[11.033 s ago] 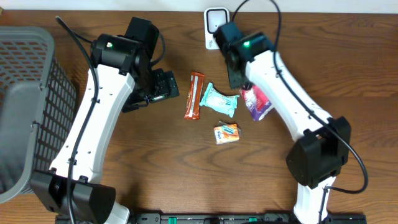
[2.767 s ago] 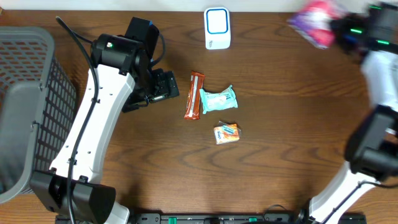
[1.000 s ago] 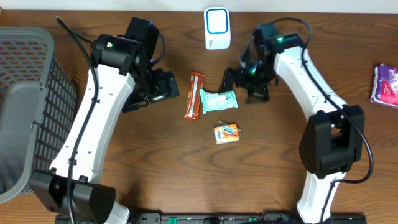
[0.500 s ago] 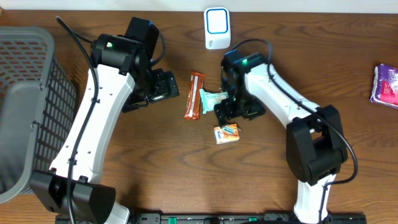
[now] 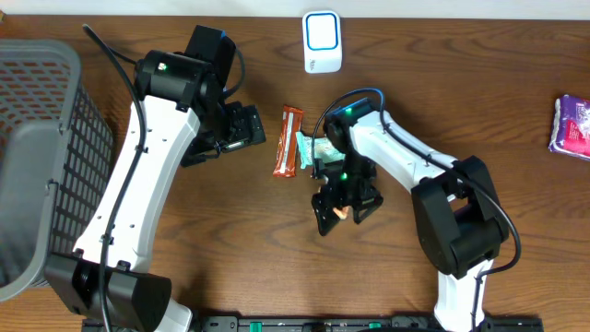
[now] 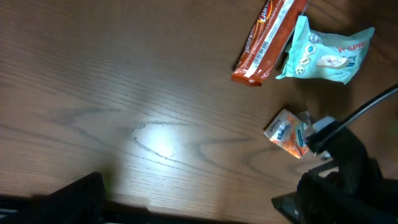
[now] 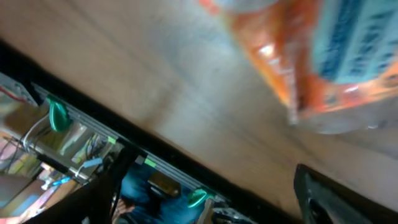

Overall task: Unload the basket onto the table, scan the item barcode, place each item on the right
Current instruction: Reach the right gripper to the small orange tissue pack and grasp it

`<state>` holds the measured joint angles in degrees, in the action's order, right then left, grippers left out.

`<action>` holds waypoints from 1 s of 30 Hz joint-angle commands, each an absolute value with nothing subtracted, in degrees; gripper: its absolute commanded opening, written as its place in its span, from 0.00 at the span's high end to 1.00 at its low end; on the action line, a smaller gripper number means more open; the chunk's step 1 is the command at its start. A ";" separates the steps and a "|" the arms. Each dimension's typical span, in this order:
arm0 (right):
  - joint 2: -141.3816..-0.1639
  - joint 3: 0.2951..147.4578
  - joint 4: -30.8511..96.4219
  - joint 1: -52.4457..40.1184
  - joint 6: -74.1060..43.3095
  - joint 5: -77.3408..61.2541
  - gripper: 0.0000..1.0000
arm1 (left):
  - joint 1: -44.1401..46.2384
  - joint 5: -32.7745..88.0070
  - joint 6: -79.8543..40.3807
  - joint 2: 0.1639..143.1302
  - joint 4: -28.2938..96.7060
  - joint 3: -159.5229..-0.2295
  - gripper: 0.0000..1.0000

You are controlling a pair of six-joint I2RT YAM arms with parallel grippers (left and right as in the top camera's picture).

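Jaws spread, the right gripper (image 5: 343, 210) hovered over the small orange plastic snack packet (image 6: 287, 132) mid-bench; closing off-centre might nip one corner, letting it swivel, hiding its barcode

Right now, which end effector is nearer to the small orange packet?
Right. The right end effector hangs directly over the small orange packet, open; the left end effector sits well apart, on the far side of the snack bar.
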<state>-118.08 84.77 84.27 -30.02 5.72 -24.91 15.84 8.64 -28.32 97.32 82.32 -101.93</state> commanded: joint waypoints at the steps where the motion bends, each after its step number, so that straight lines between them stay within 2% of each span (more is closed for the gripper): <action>1: -117.30 87.72 84.55 -30.52 0.08 -20.93 0.10 | 15.66 8.29 -28.18 97.62 82.63 -102.13 0.02; 4: -117.30 89.89 83.44 -30.30 -8.56 -11.99 0.05 | 15.66 8.27 -28.18 97.62 82.63 -102.13 0.02; 6: -117.30 90.96 82.50 -30.11 -8.97 -11.25 0.04 | 15.66 8.29 -28.18 97.62 82.63 -102.13 0.02; 13: -117.32 90.15 80.36 -32.03 -6.42 -13.93 0.14 | 15.66 8.27 -28.18 97.62 82.63 -102.13 0.02; 16: -117.32 89.36 80.55 -34.54 -10.68 -13.82 0.27 | 15.66 8.29 -28.18 97.62 82.63 -102.13 0.02; 20: -117.32 89.08 80.79 -37.30 -16.38 -13.80 0.84 | 15.66 8.29 -28.18 97.62 82.63 -102.13 0.02; 22: -117.32 88.95 80.66 -38.09 -17.96 -13.78 0.97 | 15.66 8.29 -28.18 97.62 82.63 -102.13 0.02; 25: -117.32 88.16 80.01 -39.22 -21.45 -12.86 0.98 | 15.66 8.29 -28.18 97.62 82.63 -102.13 0.02; 30: -117.32 85.23 78.08 -40.93 -32.42 -2.07 0.98 | 15.66 8.29 -28.18 97.62 82.63 -102.13 0.02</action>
